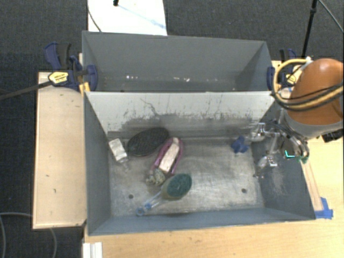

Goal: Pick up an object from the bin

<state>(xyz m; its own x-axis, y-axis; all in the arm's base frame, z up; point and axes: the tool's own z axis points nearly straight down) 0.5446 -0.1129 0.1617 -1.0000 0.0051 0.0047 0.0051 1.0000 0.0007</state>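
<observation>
Green disc (pixel 177 186), pink pack (pixel 168 156) and black brush (pixel 147 142) lie heaped left in the bin (pixel 215 184), untouched. The gripper (pixel 260 148) hangs just beside a blue piece (pixel 239 145), fingers seemingly apart and empty. Nothing is picked yet.

One camera: high overhead, slightly oblique, far enough to take in the whole grey bin (pixel 177 63); arm (pixel 314 93) at right.

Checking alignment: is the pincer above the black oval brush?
No; the pincer hangs at the right of the bin, the black oval brush lies left.
</observation>
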